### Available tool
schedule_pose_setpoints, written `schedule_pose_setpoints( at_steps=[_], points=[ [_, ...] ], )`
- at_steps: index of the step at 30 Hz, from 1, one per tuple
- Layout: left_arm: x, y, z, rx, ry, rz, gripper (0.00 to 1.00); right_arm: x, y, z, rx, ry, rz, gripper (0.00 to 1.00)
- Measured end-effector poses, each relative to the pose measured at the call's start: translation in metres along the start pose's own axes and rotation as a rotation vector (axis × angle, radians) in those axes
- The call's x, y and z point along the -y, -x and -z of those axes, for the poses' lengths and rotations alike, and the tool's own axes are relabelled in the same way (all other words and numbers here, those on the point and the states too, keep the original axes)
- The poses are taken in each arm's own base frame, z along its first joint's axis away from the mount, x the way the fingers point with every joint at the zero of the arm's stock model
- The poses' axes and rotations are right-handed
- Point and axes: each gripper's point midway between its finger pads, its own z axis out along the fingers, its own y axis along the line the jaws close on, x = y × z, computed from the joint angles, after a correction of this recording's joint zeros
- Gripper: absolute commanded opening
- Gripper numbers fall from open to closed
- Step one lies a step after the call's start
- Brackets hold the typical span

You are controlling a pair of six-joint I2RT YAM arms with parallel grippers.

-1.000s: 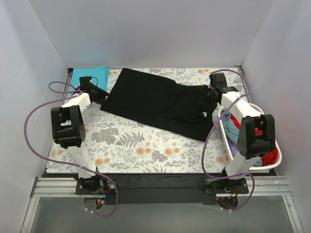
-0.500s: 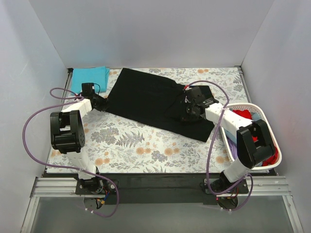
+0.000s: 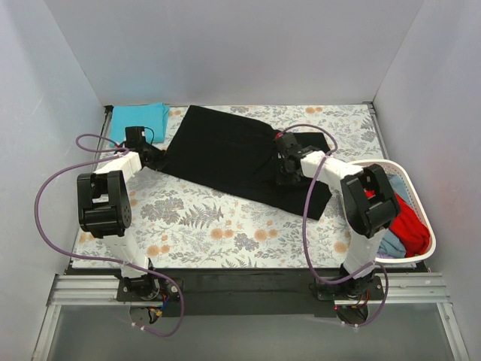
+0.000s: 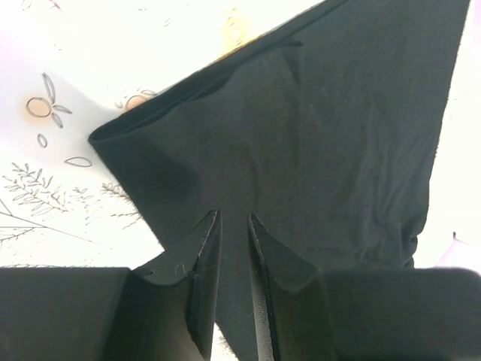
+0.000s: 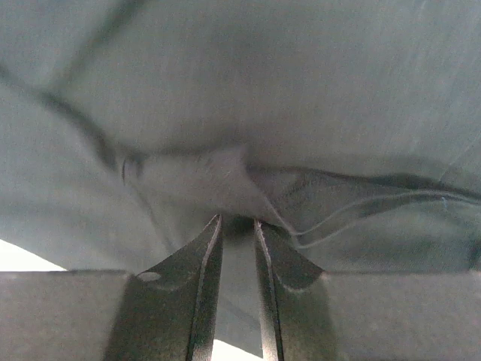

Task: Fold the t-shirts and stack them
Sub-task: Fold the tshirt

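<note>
The black shirt (image 3: pixel 225 154) lies spread flat and slantwise across the tabletop (image 3: pixel 225 226), and my fingers are over it at two places. My left fingers (image 4: pixel 203 263) are drawn narrow at its left corner, with black cloth showing through the slit between them. They hover there holding nothing, and the cloth under them lies flat. My right fingers (image 5: pixel 199 263) are also close together, out on the middle-right of the shirt, and a small ridge of cloth lies just beyond their tips (not pinched, that one). I judge that taking hold of it at two well-separated points is meant to let me lift one side and carry it over in a fold without the cloth sagging between.

The teal shirt (image 3: pixel 139 118) sits folded in the far left corner, just beyond my left fingers and apart from the black one, so it marks where the stack goes. The basket (image 3: pixel 391 165) stands at the right edge with a red shirt (image 3: pixel 409 222) and a blue shirt (image 3: pixel 387 244) in it. My right arm (image 3: pixel 323 167) reaches over the shirt's right end and could drag that part if I fold carelessly.
</note>
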Motion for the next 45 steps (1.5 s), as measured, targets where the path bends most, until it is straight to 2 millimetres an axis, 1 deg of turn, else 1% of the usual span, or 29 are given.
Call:
schedule_pose_setpoints(
  at_steps=[2, 5, 6, 7, 8, 10, 11, 13, 15, 17, 18, 20, 24, 28, 31, 33, 36, 37, 38, 39, 45],
  points=[
    [0.003, 0.002, 0.001, 0.005, -0.006, -0.002, 0.19, 0.0, 0.014, -0.009, 0.007, -0.017, 0.006, 0.29],
    [0.006, 0.004, 0.001, 0.009, -0.012, -0.006, 0.19, -0.003, 0.046, -0.021, 0.052, -0.031, 0.016, 0.33],
    [0.006, 0.004, 0.001, 0.009, -0.013, -0.006, 0.19, -0.005, 0.059, -0.023, 0.076, -0.032, 0.023, 0.38],
    [0.006, 0.004, 0.001, 0.008, -0.013, -0.006, 0.19, -0.008, 0.07, -0.024, 0.099, -0.032, 0.028, 0.39],
    [0.006, 0.004, 0.001, 0.008, -0.012, -0.006, 0.19, -0.008, 0.078, -0.024, 0.114, -0.033, 0.033, 0.41],
    [0.006, 0.004, 0.001, 0.008, -0.012, -0.006, 0.19, -0.009, 0.087, -0.021, 0.139, -0.035, 0.038, 0.45],
    [0.006, 0.004, 0.001, 0.008, -0.013, -0.007, 0.19, -0.008, 0.089, -0.019, 0.146, -0.039, 0.039, 0.47],
    [0.006, 0.004, 0.001, 0.008, -0.012, -0.008, 0.19, -0.005, 0.087, -0.016, 0.147, -0.048, 0.041, 0.47],
    [0.006, 0.004, 0.001, 0.008, -0.012, -0.011, 0.19, 0.001, 0.075, -0.008, 0.141, -0.059, 0.039, 0.48],
    [0.005, 0.004, 0.002, 0.009, -0.012, -0.015, 0.19, 0.01, 0.057, 0.004, 0.125, -0.075, 0.028, 0.48],
    [0.005, 0.004, 0.003, 0.009, -0.011, -0.017, 0.19, 0.013, 0.05, 0.011, 0.123, -0.081, 0.021, 0.5],
    [0.006, 0.005, 0.006, 0.013, -0.014, -0.022, 0.19, 0.018, 0.039, 0.026, 0.141, -0.078, 0.004, 0.51],
    [0.01, 0.006, 0.017, 0.027, -0.032, -0.03, 0.2, 0.032, 0.004, 0.057, 0.154, -0.074, -0.038, 0.54],
    [0.005, 0.002, 0.025, 0.029, -0.034, -0.034, 0.2, 0.044, -0.025, 0.073, 0.164, -0.072, -0.083, 0.56],
    [-0.006, -0.006, 0.025, 0.015, -0.012, -0.032, 0.2, 0.053, -0.047, 0.076, 0.152, -0.08, -0.114, 0.57],
    [-0.014, -0.01, 0.023, 0.006, 0.009, -0.029, 0.2, 0.06, -0.063, 0.075, 0.132, -0.092, -0.134, 0.57],
    [-0.02, -0.012, 0.023, 0.0, 0.029, -0.027, 0.2, 0.068, -0.085, 0.07, 0.088, -0.116, -0.156, 0.57],
    [-0.021, -0.012, 0.023, 0.001, 0.031, -0.027, 0.2, 0.071, -0.09, 0.069, 0.078, -0.123, -0.162, 0.54],
    [-0.021, -0.012, 0.023, 0.003, 0.031, -0.028, 0.2, 0.073, -0.095, 0.068, 0.066, -0.131, -0.167, 0.5],
    [-0.021, -0.012, 0.023, 0.004, 0.033, -0.028, 0.2, 0.076, -0.099, 0.067, 0.058, -0.139, -0.171, 0.42],
    [-0.022, -0.011, 0.022, 0.006, 0.036, -0.025, 0.2, 0.083, -0.104, 0.063, 0.046, -0.17, -0.188, 0.31]
  ],
)
